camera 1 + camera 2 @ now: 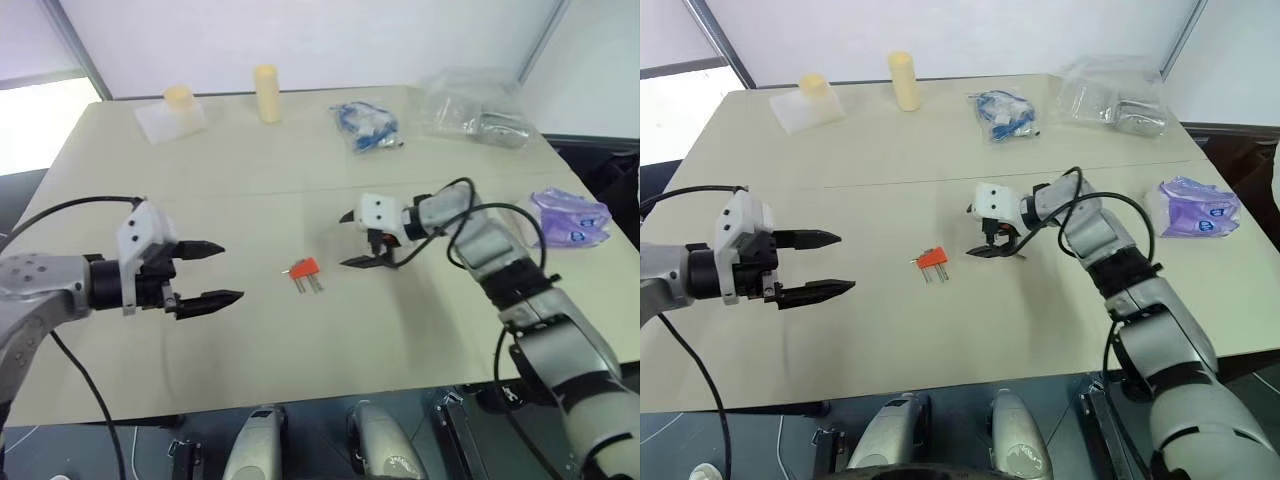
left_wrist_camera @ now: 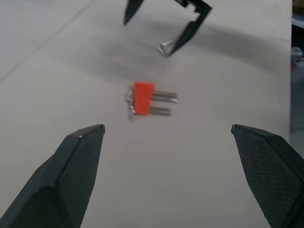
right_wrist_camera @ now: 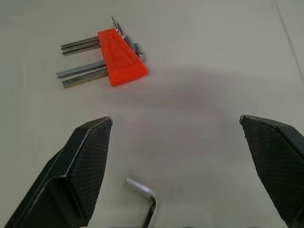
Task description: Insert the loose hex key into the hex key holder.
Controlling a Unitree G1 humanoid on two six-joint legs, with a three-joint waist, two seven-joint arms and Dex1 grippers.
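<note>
The red-orange hex key holder lies flat at mid-table with short metal keys sticking out toward me. The loose hex key, a thin bent rod, rests on the table just under my right gripper, between its fingers and apart from them. That gripper is open, points toward the holder from the right and holds nothing. From the left, my left gripper also faces the holder, open and empty, a hand's width away. In the left wrist view the holder sits ahead, with the loose key beyond it.
Two cream cylinders and a clear box stand at the table's back. A bag of blue cable and a clear plastic bag lie at the back right. A purple-white packet is at the right edge.
</note>
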